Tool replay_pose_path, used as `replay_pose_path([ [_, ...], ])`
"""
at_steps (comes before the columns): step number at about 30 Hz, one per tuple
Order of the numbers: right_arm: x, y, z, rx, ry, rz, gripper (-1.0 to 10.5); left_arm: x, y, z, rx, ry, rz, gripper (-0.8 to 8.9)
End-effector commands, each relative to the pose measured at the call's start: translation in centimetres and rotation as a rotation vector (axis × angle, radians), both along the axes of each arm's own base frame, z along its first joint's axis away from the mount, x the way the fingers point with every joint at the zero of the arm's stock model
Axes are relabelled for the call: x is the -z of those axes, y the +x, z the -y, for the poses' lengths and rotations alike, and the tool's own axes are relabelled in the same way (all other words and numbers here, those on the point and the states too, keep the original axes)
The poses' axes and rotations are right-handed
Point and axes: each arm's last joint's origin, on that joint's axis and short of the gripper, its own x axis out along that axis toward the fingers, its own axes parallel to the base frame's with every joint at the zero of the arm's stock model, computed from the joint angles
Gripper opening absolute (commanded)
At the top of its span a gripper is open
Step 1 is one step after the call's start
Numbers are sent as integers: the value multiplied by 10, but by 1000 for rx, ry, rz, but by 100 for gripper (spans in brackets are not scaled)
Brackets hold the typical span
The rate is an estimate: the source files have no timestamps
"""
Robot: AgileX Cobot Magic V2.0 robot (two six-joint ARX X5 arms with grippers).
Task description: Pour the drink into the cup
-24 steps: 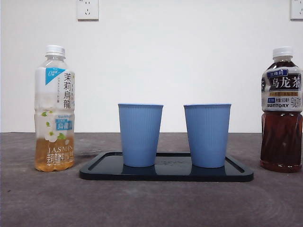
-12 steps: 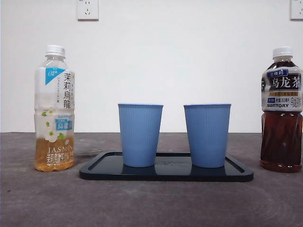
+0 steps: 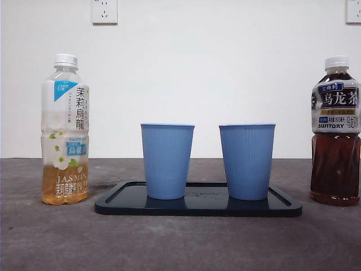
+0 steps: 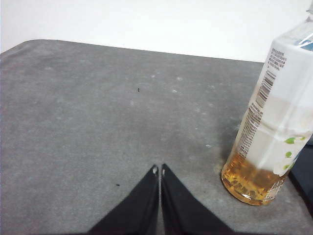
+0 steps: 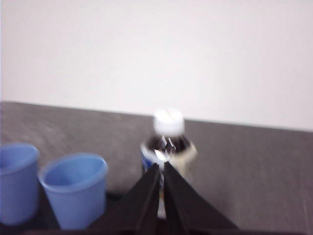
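Two blue ribbed cups (image 3: 167, 161) (image 3: 246, 161) stand upright on a black tray (image 3: 198, 207). A jasmine tea bottle (image 3: 65, 132) with a little amber drink stands left of the tray, a dark oolong tea bottle (image 3: 335, 132) to its right; both wear white caps. My left gripper (image 4: 158, 170) is shut and empty above the table, with the jasmine bottle (image 4: 271, 122) off to one side. My right gripper (image 5: 161, 167) is shut and empty, high up, pointing at the dark bottle (image 5: 168, 142), with both cups (image 5: 74, 188) (image 5: 17, 178) beside it. Neither arm shows in the front view.
The table (image 3: 180, 243) is dark grey felt, backed by a white wall with two sockets (image 3: 104, 11) (image 3: 353, 10) high up.
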Motion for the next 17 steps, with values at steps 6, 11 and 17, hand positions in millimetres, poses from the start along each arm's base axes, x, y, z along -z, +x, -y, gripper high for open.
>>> replay_pose_path([
  [6, 40, 9, 5, 177, -80, -69, 13, 7, 1, 0, 0, 20, -24, 6],
  [11, 58, 12, 8, 266, -143, -127, 13, 7, 1, 0, 0, 20, -24, 6],
  [17, 63, 11, 9, 297, -146, -179, 13, 7, 1, 0, 0, 20, -24, 6],
])
